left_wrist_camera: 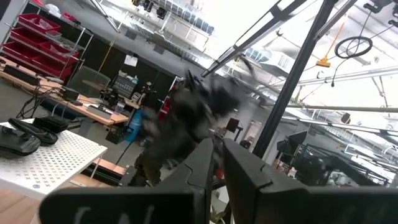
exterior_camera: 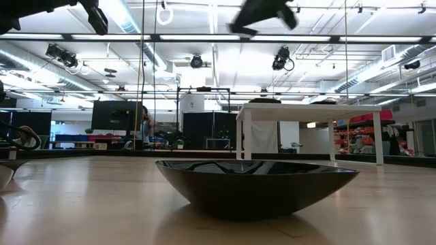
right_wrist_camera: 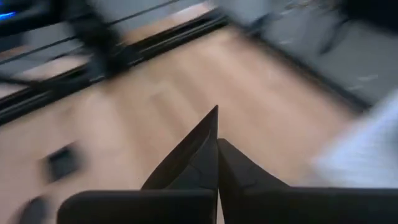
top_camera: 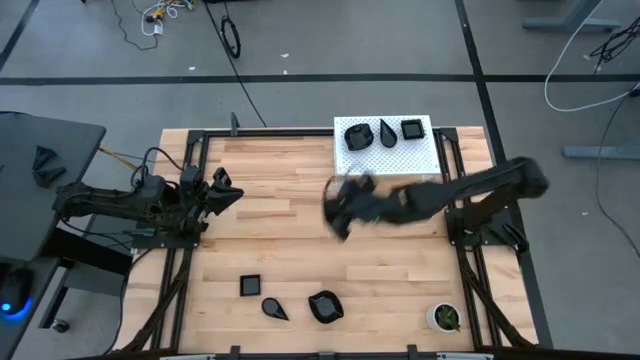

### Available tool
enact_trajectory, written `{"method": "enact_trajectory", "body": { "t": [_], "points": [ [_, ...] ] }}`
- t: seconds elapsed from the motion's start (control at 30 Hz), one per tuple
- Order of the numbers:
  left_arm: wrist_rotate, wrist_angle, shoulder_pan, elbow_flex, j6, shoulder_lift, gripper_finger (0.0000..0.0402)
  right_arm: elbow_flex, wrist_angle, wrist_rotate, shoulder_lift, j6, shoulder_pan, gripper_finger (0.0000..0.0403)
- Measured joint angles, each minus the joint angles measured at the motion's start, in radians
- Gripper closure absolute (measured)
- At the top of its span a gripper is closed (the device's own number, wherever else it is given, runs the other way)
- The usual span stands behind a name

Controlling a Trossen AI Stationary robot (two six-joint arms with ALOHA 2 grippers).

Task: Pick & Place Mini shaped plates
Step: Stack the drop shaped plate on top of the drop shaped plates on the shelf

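Your worktop carries a white pegboard at its far edge with three mini shaped plates; three more lie along the near edge. Your right hand hangs mid-worktop, fingers pressed together and empty. Your left hand waits at the left edge, nearly closed, holding nothing.

Three mini shaped plates sit in a row on the perforated board at the counter's far edge. Three more plates line the near edge, with a potted plant to their right.
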Motion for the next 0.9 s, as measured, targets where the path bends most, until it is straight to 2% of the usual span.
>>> {"method": "enact_trajectory", "body": {
  "t": [0.1, 0.23, 0.3, 0.43, 0.53, 0.67, 0.73, 0.8, 0.9],
  "points": [
    [0.0, 0.0, 0.0, 0.0, 0.0, 0.0, 0.036, 0.0, -0.149, 0.028, -0.121, -0.04, -0.104, 0.0402],
    [0.0, 0.0, 0.0, 0.0, 0.0, 0.0, 0.036, -0.01, -0.305, 0.029, -0.224, -0.108, -0.326, 0.0403],
    [0.0, 0.0, 0.0, 0.0, 0.0, 0.0, 0.036, -0.047, -0.309, 0.021, -0.249, -0.165, -0.44, 0.0403],
    [0.0, 0.0, 0.0, 0.0, 0.0, 0.0, 0.036, -0.133, -0.233, -0.112, -0.252, -0.311, -0.663, 0.0403],
    [0.0, 0.0, 0.0, 0.0, 0.0, 0.0, 0.036, -0.182, -0.144, -0.181, -0.235, -0.374, -0.785, 0.0403],
    [0.0, 0.0, 0.0, 0.0, 0.0, 0.0, 0.036, -0.212, -0.092, -0.216, -0.231, -0.403, -0.876, 0.0403],
    [0.0, 0.0, 0.0, 0.0, 0.0, 0.0, 0.036, -0.228, -0.065, -0.285, -0.231, -0.415, -0.906, 0.0403],
    [0.0, 0.0, 0.0, 0.0, 0.0, 0.0, 0.036, -0.243, -0.036, -0.342, -0.23, -0.435, -0.922, 0.0403],
    [0.0, 0.0, 0.0, 0.0, 0.0, 0.0, 0.036, -0.268, -0.004, -0.356, -0.23, -0.437, -0.928, 0.0403]
  ]
}}
